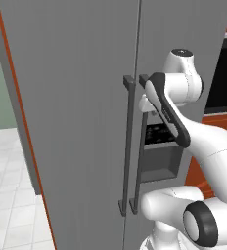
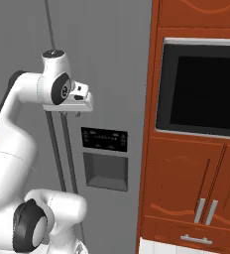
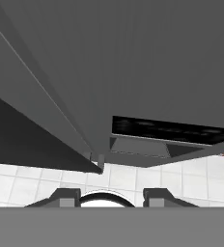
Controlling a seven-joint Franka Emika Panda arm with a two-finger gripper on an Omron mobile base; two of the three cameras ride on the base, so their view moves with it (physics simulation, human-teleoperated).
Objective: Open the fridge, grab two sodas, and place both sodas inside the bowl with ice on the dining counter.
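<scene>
**Arm raised to the upper handles of the closed fridge, before any pull.**

The fridge stands shut, its two dark bar handles side by side at the door seam. The gripper sits at their top end, at about 10 o'clock from the dispenser recess. Its fingertips appear drawn in, yet with a gap between them and no bar seen there, so a hold on a handle cannot be confirmed. Judged risk: pulling without a firm grip would slip the fingers off the bar, and a pull on the wrong handle would swing the door into the arm's own elbow. The contact point is masked by the wrist in both base views; the sodas lie behind the doors.
</scene>
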